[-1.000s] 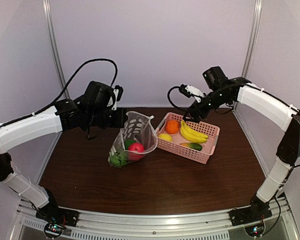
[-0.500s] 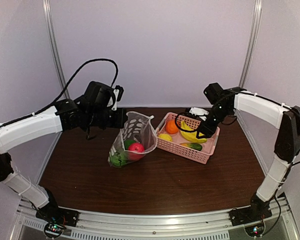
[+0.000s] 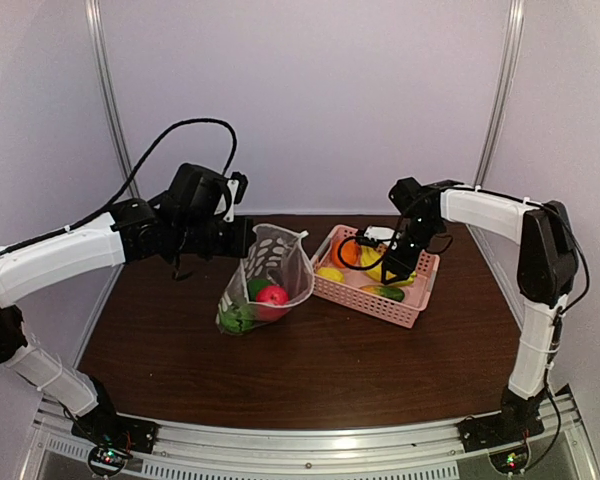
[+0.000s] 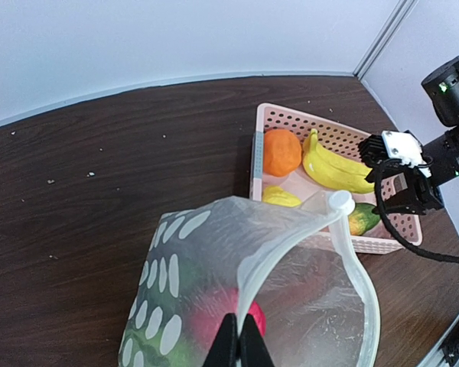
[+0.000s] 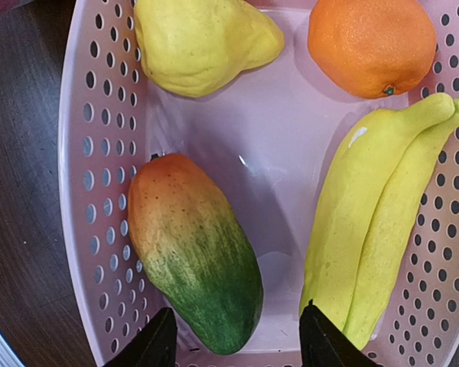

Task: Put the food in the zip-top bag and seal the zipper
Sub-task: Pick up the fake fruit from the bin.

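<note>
Hanging low over the pink basket (image 3: 421,304), the right hand (image 5: 237,345) has its 2 fingers spread wide, gripping nothing. In the right wrist view, 1 fingertip sits by the green end of a red-to-green fruit (image 5: 195,252) and the other by the near end of the yellow bananas (image 5: 382,222), with that green end between them. Whether either tip touches the food I cannot tell. Also in the basket are a yellow lemon (image 5: 199,42) and an orange ball (image 5: 371,42), at the far side from the fingers, so 4 pieces lie there in all.

To the left of the basket and just beside it, the zip-top bag (image 3: 272,262) stands on the dark brown table (image 3: 310,370) with its mouth gaping upward. Low inside it rest a red apple (image 3: 272,295) and green vegetables (image 3: 237,319), seen through the clear dotted plastic.

Clenched on the bag's rim, the left hand (image 4: 236,330) holds that edge up, its 2 fingers pressed together with the plastic between them. From that pinch the zipper (image 4: 284,243) curves as a pale strip around the open mouth, unsealed, and its small white slider tab (image 4: 340,201) sits at the far bend of the rim, toward the basket.
</note>
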Tool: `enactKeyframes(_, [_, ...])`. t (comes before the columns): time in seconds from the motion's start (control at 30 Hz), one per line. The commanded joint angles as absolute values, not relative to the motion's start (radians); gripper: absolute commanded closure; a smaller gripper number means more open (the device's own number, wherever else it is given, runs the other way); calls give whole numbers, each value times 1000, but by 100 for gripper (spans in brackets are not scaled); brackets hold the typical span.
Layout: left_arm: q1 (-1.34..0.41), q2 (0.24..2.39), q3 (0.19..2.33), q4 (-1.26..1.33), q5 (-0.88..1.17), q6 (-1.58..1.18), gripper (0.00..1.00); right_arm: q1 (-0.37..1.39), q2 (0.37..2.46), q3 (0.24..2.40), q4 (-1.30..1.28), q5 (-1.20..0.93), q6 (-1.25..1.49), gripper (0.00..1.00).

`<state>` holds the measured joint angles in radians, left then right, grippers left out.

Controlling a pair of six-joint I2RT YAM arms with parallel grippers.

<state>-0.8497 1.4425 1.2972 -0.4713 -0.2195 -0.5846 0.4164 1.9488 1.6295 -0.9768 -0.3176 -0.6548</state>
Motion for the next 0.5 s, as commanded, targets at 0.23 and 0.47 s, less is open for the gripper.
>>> enactKeyframes(0.23, [-842, 1450, 1299, -446, -216, -592, 100, 428, 2021, 1684, -1048, -353, -703, 41])
enactKeyframes(0.47, [-842, 1454, 1308, -446, -213, -596, 100, 433, 2048, 1672, -1072, -361, -736, 36])
